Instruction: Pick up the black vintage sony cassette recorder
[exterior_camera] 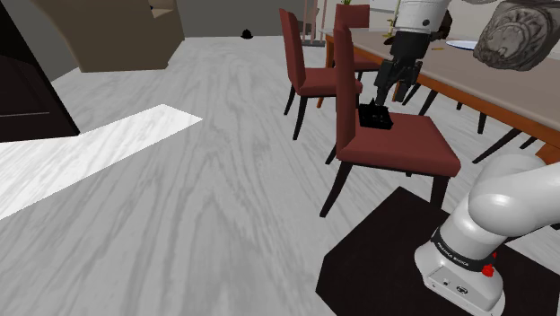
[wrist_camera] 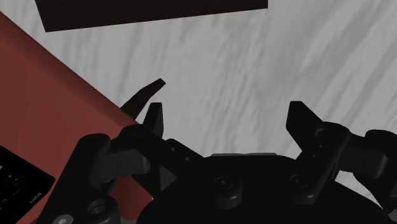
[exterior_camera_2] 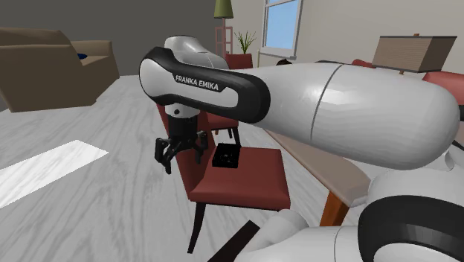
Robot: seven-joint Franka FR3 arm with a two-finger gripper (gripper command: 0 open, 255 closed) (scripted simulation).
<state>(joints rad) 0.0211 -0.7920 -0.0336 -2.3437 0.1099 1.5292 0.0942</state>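
Note:
The black cassette recorder (exterior_camera: pixel 375 117) lies flat on the seat of a dark red chair (exterior_camera: pixel 408 148), close to its backrest. It also lies on that seat (exterior_camera_2: pixel 253 182) in the second exterior view, recorder (exterior_camera_2: pixel 226 157) beside the backrest. My gripper (exterior_camera: pixel 398 92) hovers a little above the seat, open, with nothing between its fingers. In the second exterior view the gripper (exterior_camera_2: pixel 181 152) hangs to the recorder's left, in front of the backrest. In the wrist view the gripper (wrist_camera: pixel 227 118) is over grey floor past the seat's edge; the recorder (wrist_camera: pixel 16 181) sits outside the fingers.
A long dining table (exterior_camera: pixel 467 76) runs behind the chair, with more red chairs (exterior_camera: pixel 310 63) along it. My dark stand (exterior_camera: pixel 386 260) is just in front of the chair. A tan sofa (exterior_camera: pixel 117 36) stands far back; grey floor lies at the shoulder view's left.

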